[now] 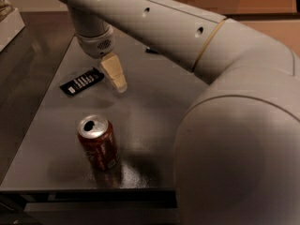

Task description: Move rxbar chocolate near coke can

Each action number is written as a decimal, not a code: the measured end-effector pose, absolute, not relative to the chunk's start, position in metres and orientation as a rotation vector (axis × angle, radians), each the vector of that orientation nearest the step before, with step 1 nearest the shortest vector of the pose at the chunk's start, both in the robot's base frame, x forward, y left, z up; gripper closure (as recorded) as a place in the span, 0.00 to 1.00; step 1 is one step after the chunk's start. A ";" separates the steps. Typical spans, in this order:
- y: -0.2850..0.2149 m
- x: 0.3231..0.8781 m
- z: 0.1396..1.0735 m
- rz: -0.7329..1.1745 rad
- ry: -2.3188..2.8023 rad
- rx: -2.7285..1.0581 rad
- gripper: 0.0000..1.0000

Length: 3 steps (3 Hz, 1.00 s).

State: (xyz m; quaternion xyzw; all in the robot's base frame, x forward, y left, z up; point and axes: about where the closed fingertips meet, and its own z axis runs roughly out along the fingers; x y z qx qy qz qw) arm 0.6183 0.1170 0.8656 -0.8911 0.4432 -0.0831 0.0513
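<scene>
The rxbar chocolate point(81, 81) is a flat black bar with white block lettering, lying on the dark table point(150, 111) at the left. The coke can point(98, 143) stands upright near the table's front edge, red-brown with a silver top. My gripper point(117, 78) hangs from the white arm just right of the rxbar and a little above the table, well behind the can. It holds nothing that I can see.
A second black bar point(151, 50) at the back of the table is almost wholly hidden behind my arm. The arm's large white body point(234, 139) fills the right side. A white object point(8, 22) sits at the far left edge.
</scene>
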 end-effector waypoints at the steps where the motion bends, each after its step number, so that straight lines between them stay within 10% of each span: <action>1: 0.135 0.621 0.855 -0.276 1.282 -2.777 0.00; 3: 0.161 0.622 0.846 -0.290 1.190 -2.867 0.00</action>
